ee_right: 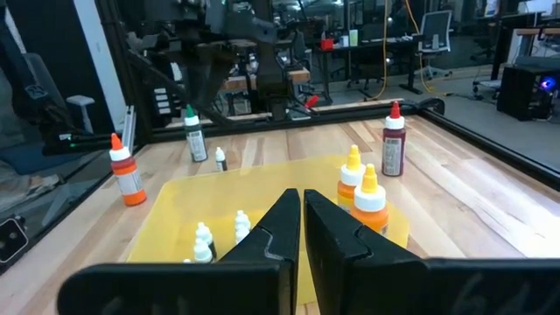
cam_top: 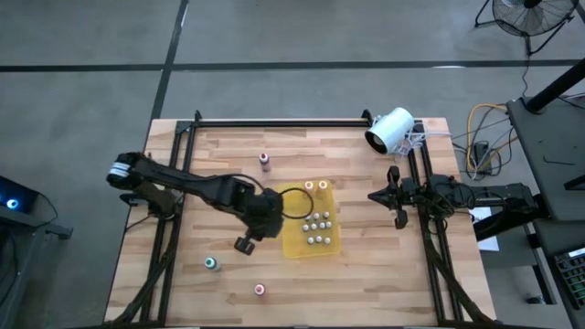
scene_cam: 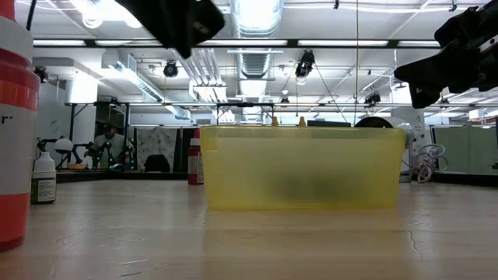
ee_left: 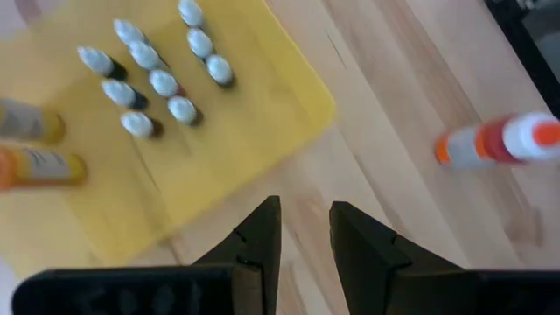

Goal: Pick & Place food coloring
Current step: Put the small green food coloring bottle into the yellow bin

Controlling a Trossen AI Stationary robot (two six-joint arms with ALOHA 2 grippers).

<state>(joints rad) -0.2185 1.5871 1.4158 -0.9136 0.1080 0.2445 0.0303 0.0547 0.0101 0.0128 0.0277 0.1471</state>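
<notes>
My left end effector (cam_top: 245, 244) is open and holds nothing; the orange-topped bottle (cam_top: 260, 290) stands at its five o'clock, near.

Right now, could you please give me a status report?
Left gripper empty, jaws slightly apart, beside yellow plastic tray. Right gripper parked, jaws together. Small whitish bottles in tray. Four bottles outside.

No legible text — bottle labels (scene_cam: 43, 189) (too blurred) unreadable.

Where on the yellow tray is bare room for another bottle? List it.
Yellow tray: free along the edge under the left gripper. Crowded: small white-capped bottles in the middle, two orange-capped bottles at the far end.
</notes>
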